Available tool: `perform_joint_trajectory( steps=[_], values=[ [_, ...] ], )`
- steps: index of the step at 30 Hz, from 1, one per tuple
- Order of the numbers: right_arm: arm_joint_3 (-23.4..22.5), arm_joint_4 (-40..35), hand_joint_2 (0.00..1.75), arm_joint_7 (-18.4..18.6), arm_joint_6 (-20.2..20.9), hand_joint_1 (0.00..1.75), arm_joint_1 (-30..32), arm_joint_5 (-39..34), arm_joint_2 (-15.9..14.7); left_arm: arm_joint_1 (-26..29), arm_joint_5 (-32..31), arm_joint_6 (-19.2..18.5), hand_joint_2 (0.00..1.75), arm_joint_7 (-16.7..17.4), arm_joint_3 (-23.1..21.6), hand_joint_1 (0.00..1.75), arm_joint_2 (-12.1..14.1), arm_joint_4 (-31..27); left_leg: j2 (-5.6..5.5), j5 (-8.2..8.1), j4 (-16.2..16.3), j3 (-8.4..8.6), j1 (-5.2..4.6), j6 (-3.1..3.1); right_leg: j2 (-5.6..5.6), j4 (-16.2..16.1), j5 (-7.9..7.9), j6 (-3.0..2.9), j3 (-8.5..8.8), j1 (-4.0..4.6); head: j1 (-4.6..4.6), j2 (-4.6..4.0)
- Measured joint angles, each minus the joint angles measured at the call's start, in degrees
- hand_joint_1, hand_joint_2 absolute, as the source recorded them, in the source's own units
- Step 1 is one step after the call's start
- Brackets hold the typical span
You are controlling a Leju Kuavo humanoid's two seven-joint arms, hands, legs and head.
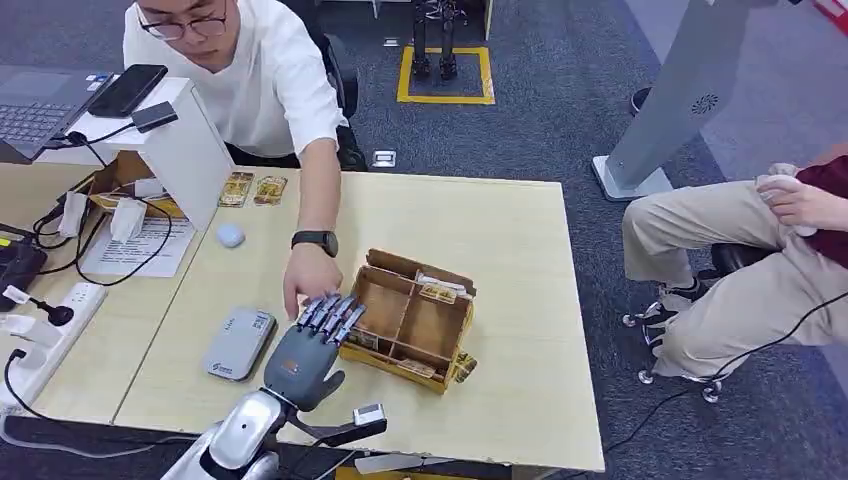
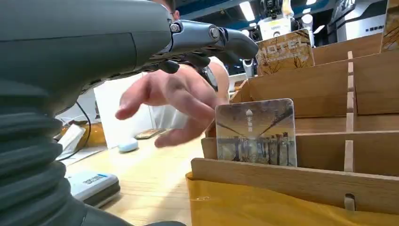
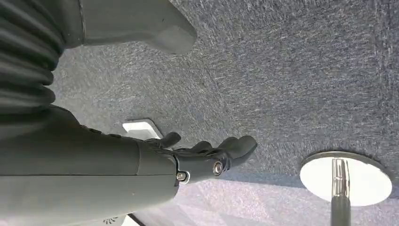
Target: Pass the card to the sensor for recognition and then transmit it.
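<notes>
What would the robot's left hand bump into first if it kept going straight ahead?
Probably the person's hand, which sits right at the left robot hand's fingertips. The wooden card box lies just beside that line; depth is hard to judge.

One box (image 1: 407, 322), one sensor (image 1: 238, 343), two people (image 1: 262, 75)

Laptop (image 1: 35, 105); phone (image 1: 128, 89); power strip (image 1: 45, 335)

A card (image 2: 256, 133) printed with a brownish photo stands upright in a front slot of the wooden box (image 1: 408, 320), lower centre of the head view. The flat grey sensor (image 1: 239, 343) lies lower left.
</notes>
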Motion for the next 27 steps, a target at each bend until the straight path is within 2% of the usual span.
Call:
perform_joint_trajectory(
  steps=[27],
  values=[
    [0.1,0.0,1.75,0.0,0.0,0.00,0.0,-0.2,0.1,0.0,0.2,-0.1,1.75,-0.3,0.0,0.00,0.0,0.0,0.00,0.00,0.0,0.00,0.00,0.00,0.00,0.0,0.00,0.00,0.00,0.00,0.00,0.00]
  ],
)
